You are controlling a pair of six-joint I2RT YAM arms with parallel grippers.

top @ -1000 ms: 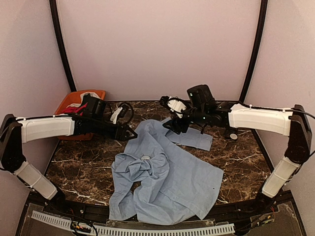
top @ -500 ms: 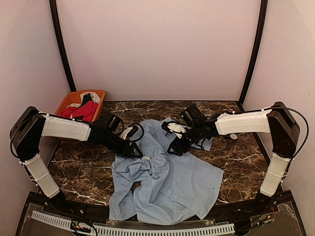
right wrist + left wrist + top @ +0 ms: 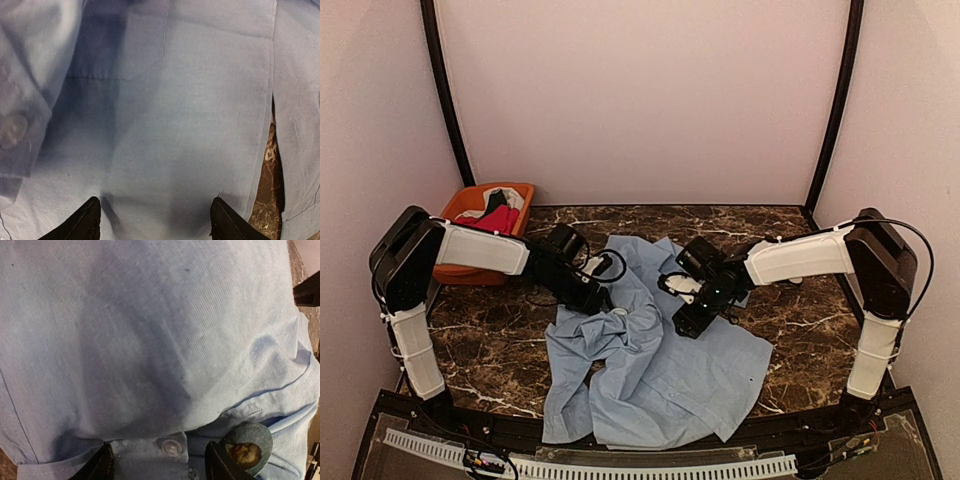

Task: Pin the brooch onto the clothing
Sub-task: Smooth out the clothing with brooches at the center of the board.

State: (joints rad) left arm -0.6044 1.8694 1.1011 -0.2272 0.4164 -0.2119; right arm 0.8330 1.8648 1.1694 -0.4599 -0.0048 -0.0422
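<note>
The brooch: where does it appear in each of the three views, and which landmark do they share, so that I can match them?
Top external: the brooch, a small pale disc at the centre, on the crumpled shirt beside the left claw.
Left wrist: bottom right corner, a round portrait disc just outside one finger.
Right wrist: not recognisable in it.
Shared landmark: the light blue shirt, in all three.

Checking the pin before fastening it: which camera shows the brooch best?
The left wrist view: the brooch appears close up, a round greenish disc with a brownish centre, lying on the light blue shirt. The top external view gives at most a tiny speck, too small to tell. The right wrist view shows only shirt fabric.
</note>
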